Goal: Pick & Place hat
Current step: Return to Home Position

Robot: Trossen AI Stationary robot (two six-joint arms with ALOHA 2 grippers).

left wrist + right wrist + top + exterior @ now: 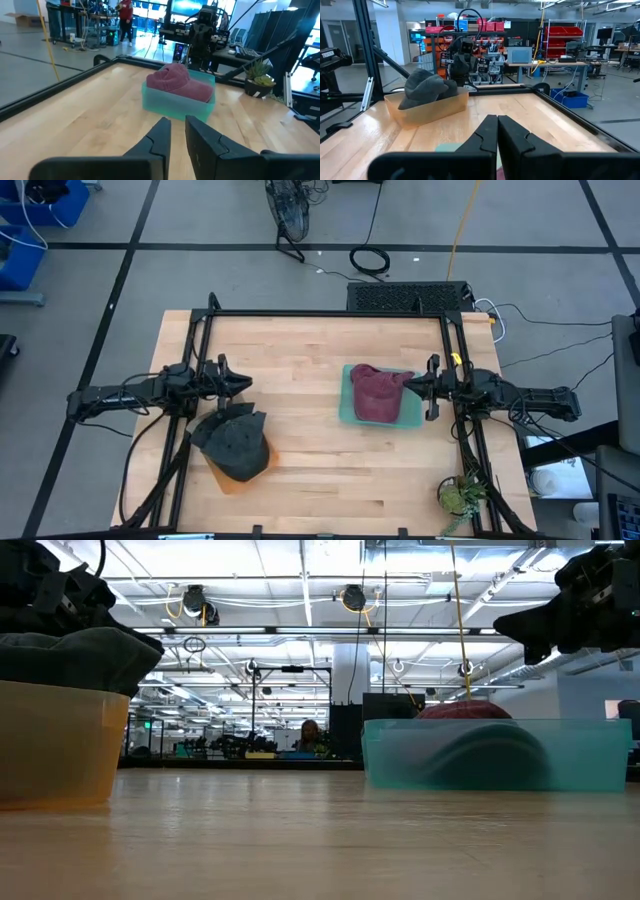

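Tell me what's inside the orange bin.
A black cap fills the orange bin, heaped above its rim. The bin's floor, and anything beneath the cap, is covered.

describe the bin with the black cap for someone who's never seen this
On the wooden table, go to the left side, by the left hand. The orange bin there has the black cap heaped on it; the other bin is teal and holds a red cap.

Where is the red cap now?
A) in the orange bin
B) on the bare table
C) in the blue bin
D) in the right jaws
C: the red cap lies inside the blue bin; the orange bin holds the black cap.
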